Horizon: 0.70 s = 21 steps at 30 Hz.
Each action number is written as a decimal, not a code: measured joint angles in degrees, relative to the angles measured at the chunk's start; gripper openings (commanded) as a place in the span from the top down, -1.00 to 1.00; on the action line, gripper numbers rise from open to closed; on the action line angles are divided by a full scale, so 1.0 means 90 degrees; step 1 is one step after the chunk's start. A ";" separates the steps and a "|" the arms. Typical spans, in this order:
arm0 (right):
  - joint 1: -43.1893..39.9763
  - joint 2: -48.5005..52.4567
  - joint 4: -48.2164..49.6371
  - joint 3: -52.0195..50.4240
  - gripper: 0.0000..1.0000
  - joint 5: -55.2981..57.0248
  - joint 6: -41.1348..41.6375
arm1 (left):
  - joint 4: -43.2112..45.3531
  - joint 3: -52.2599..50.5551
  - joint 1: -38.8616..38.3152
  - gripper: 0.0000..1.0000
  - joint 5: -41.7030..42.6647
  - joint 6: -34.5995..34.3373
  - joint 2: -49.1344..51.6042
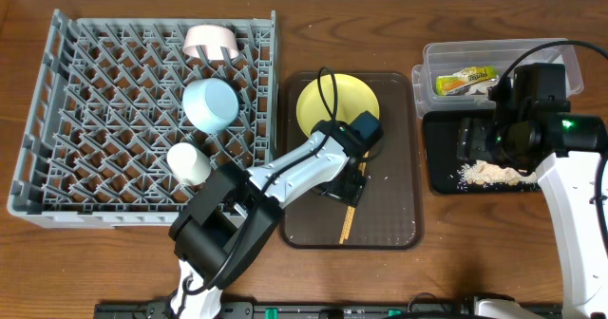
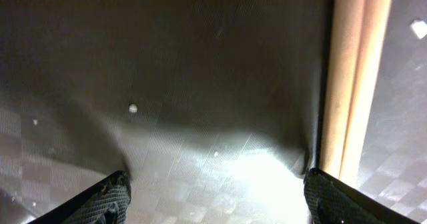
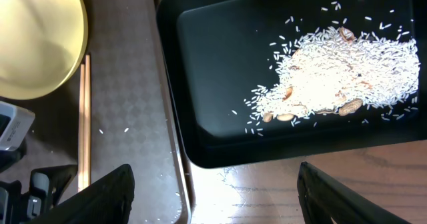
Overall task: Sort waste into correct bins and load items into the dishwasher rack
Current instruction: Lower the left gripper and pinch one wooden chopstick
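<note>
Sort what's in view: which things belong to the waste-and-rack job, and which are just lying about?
Job: dishwasher rack, pink bowl, blue bowl, white cup, yellow-green plate, chopsticks, snack wrapper, rice scraps, clear tub, black tray.
Just there: brown serving tray, wooden table.

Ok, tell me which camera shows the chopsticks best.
Right wrist: the chopsticks lie side by side on the brown tray beside the plate, most of their length visible. Left wrist shows only a close-up section; overhead, just one end poking out below the left arm.
</note>
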 measured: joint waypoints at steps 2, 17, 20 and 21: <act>0.0000 0.0002 0.0000 0.0000 -0.52 0.0000 0.0000 | -0.0039 0.0000 0.0002 -0.69 0.0019 0.0000 -0.0002; 0.0000 0.0002 0.0000 0.0000 -0.53 0.0000 0.0000 | 0.0226 0.0005 0.0000 -0.69 0.0168 -0.0002 -0.0374; 0.0000 0.0002 0.0000 0.0000 -0.52 0.0000 0.0000 | 0.0323 0.0002 0.0000 -0.70 0.0211 -0.0005 -0.0374; 0.0000 0.0002 0.0000 0.0000 -0.53 0.0000 0.0000 | 0.0347 0.0000 0.0000 -0.70 0.0216 -0.0010 -0.0374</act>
